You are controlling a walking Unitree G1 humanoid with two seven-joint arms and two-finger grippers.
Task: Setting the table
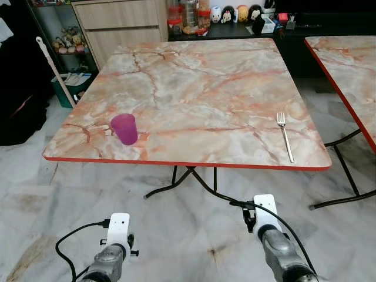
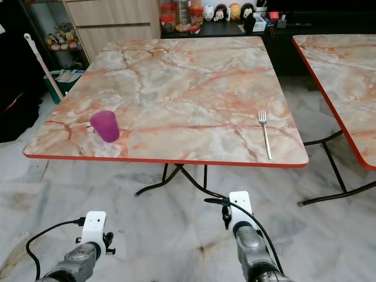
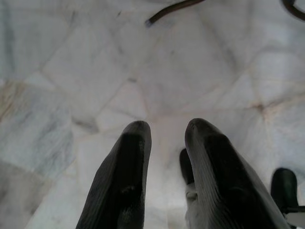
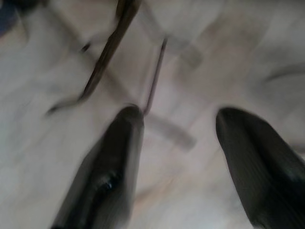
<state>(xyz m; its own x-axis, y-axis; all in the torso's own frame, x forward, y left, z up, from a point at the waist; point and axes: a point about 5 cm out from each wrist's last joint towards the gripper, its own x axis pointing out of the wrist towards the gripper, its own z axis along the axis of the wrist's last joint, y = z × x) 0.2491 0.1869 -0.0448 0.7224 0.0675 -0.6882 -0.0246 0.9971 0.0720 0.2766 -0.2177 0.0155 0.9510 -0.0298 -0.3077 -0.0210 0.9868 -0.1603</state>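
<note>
Your purple cup (image 1: 124, 128) stands upright near the marble table's (image 1: 200, 88) near-left corner; the fork (image 1: 285, 136) lies near the right edge, well apart. You have open tabletop between them. Left gripper (image 3: 164, 136) hangs well above the floor (image 1: 176, 235), fingers narrowly parted, empty. Right gripper (image 4: 178, 124) gapes wider, blurred. No readable writing.

The 2 head views look forward and down from above both arms, sharing the marble table (image 1: 194, 88) (its near edge some way ahead). Each of the 2 wrist views looks along its own fingers, well above the floor (image 3: 71, 71).
</note>
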